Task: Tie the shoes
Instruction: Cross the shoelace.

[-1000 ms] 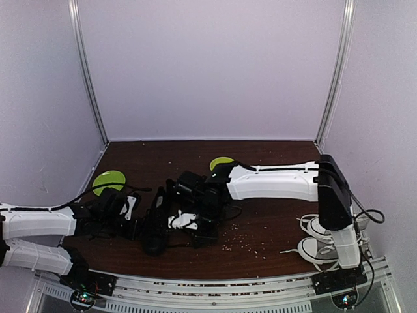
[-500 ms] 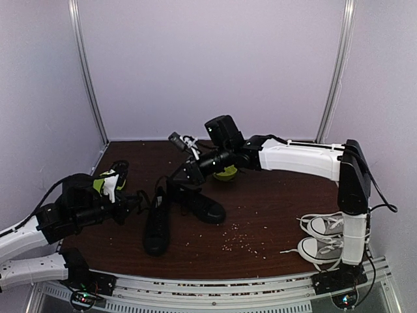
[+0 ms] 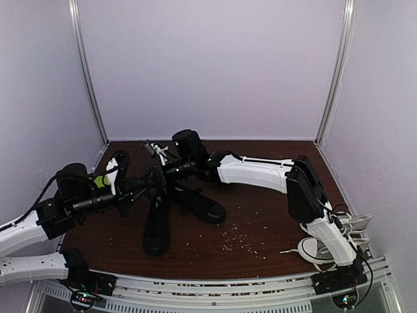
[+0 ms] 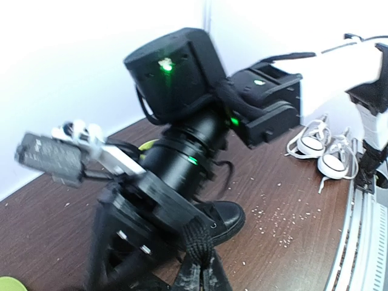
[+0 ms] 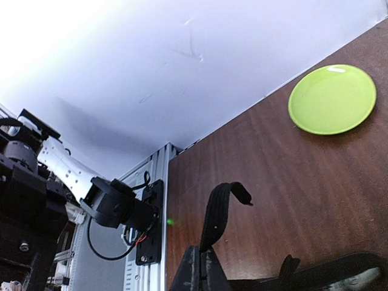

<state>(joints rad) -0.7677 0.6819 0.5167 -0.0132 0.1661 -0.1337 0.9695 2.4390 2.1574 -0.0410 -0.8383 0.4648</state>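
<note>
Altogether two black shoes (image 3: 156, 225), two white-laced sneakers (image 4: 312, 143).

We see a dark brown wooden worktop (image 3: 273, 208) with pale crumbs (image 3: 242, 240) scattered right of centre. A pair of grey-and-white sneakers (image 4: 311, 143) with white laces sits side by side at the right edge of the left wrist frame. A lime-green plate (image 5: 332, 99) lies flat at the upper right of the right wrist frame, near the white wall (image 5: 200, 73).

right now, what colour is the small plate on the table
Lime green, plain with no pattern. The plate shows best in the right wrist view.
</note>
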